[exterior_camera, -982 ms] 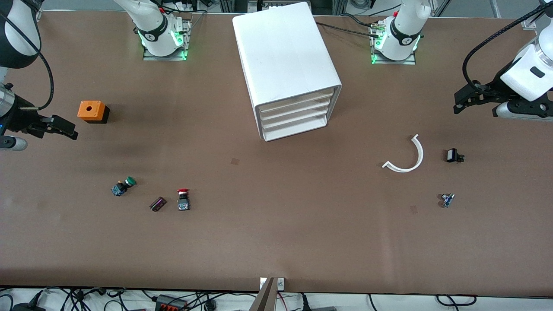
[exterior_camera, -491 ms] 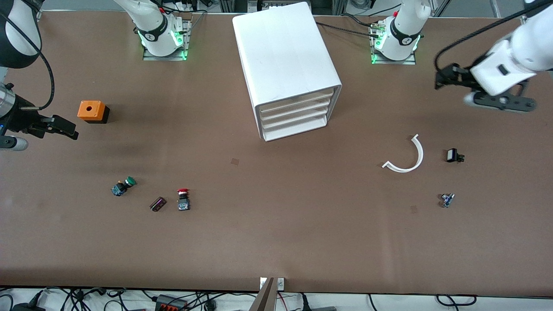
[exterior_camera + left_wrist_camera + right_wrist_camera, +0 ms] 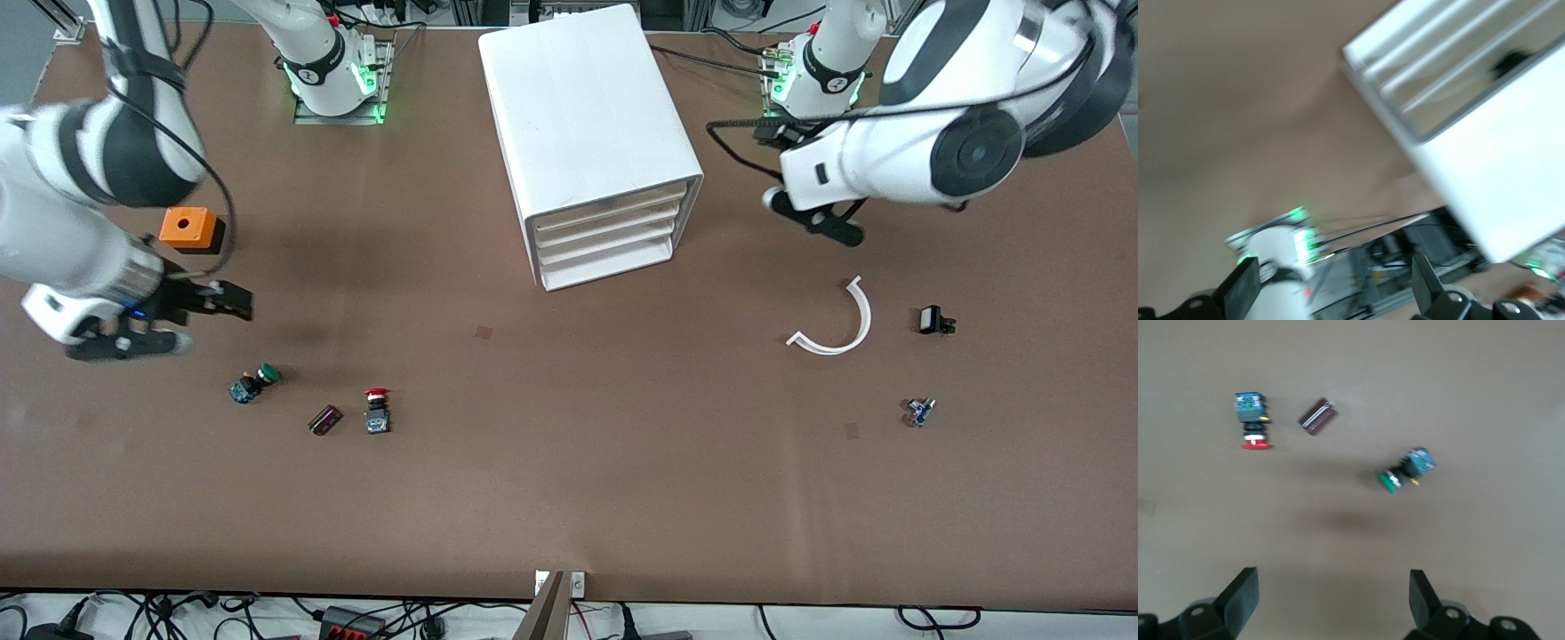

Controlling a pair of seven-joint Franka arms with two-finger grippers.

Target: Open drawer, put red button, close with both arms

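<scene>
The white cabinet (image 3: pixel 591 124) stands at the middle of the table, with all four drawers shut. The drawer (image 3: pixel 609 225) is second from the top; the cabinet also shows in the left wrist view (image 3: pixel 1485 153). The red button (image 3: pixel 377 411) lies on the table nearer the front camera, toward the right arm's end; it also shows in the right wrist view (image 3: pixel 1253 420). My right gripper (image 3: pixel 233 302) is open and empty in the air, over the table between the orange box and the green button. My left gripper (image 3: pixel 770 133) is open and empty, beside the cabinet near the left arm's base.
An orange box with a hole (image 3: pixel 188 228), a green-capped button (image 3: pixel 255 382) and a small purple part (image 3: pixel 325 419) lie near the red button. A white curved strip (image 3: pixel 836 324), a small black part (image 3: pixel 932 320) and a tiny blue part (image 3: pixel 920 411) lie toward the left arm's end.
My left arm has swung from its end of the table in toward the cabinet. My right gripper has moved in from the table's edge toward the buttons. Nothing on the table has moved.
</scene>
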